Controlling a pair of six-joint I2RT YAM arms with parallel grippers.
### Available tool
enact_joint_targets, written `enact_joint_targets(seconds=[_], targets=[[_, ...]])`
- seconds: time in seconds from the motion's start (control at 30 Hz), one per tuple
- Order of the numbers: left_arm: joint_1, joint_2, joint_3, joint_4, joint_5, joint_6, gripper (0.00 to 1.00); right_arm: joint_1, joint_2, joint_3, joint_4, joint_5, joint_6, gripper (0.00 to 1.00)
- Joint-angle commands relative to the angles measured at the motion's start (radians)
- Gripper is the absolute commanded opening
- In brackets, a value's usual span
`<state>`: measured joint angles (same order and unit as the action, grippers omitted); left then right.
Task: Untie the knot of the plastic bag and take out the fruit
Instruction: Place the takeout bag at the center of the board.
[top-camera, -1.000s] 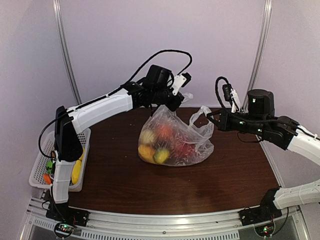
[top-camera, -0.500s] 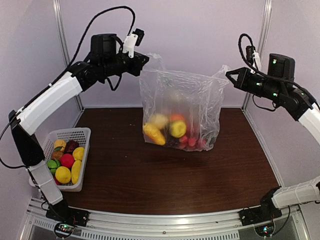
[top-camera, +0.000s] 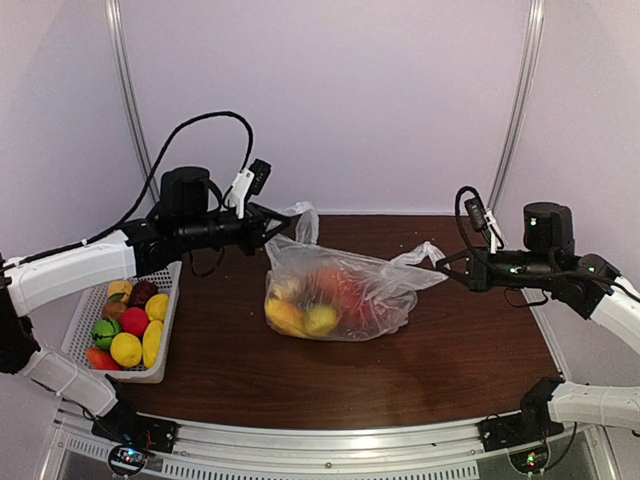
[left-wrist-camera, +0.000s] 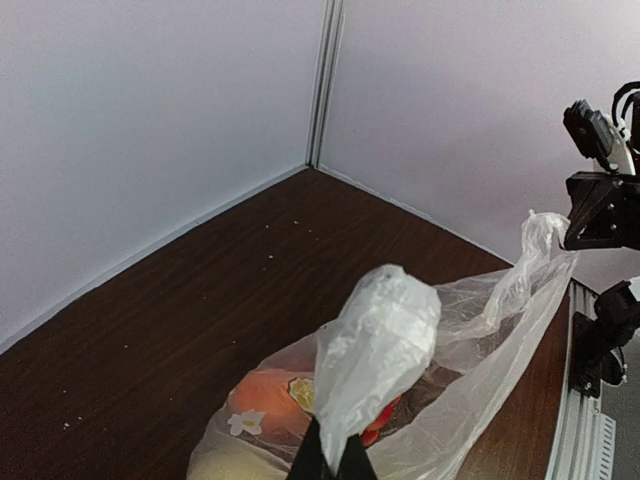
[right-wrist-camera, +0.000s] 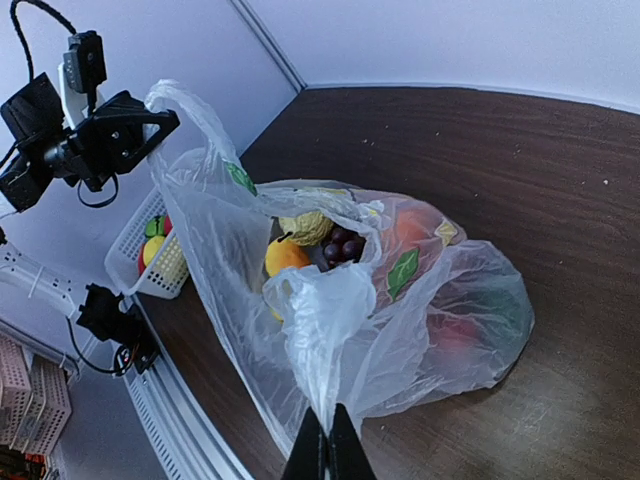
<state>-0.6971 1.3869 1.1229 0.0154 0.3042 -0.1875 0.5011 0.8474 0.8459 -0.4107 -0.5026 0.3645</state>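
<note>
A clear, crinkled plastic bag (top-camera: 345, 290) is seen resting on a dark wooden table (top-camera: 420, 370), near its middle, between two robot arms. The bag's left handle (top-camera: 303, 215) is pinched by the left gripper (top-camera: 286, 224), whose fingers are pressed together on the thin plastic. The right handle (top-camera: 425, 255) is pinched in the same way by the right gripper (top-camera: 442, 264). The two handles are drawn apart to either side, and the bag's mouth is left slack and open above its contents. The fruit (top-camera: 310, 305) is gathered at the bottom of the bag: yellow, orange and red pieces, with dark grapes (right-wrist-camera: 340, 245) shown in the right wrist view. A white slotted basket (top-camera: 165, 268) is set at the table's left edge, well apart from the bag, and loose pieces (top-camera: 128, 335) in yellow, red and green are held in it.
</note>
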Motion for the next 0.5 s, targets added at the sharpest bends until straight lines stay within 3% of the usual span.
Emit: enact_joint_targets(seconds=[0.0, 0.3, 0.47], targets=[[0.01, -0.148, -0.104, 0.193, 0.022, -0.086, 0.0, 0.02, -0.049, 0.002, -0.086, -0.075, -0.029, 0.0], [0.002, -0.246, -0.198, 0.169, 0.042, -0.141, 0.0, 0.02, 0.013, 0.235, -0.185, 0.051, -0.107, 0.77], [0.0, -0.285, -0.242, 0.166, 0.044, -0.161, 0.0, 0.03, 0.149, 0.416, -0.249, 0.146, -0.195, 0.88]])
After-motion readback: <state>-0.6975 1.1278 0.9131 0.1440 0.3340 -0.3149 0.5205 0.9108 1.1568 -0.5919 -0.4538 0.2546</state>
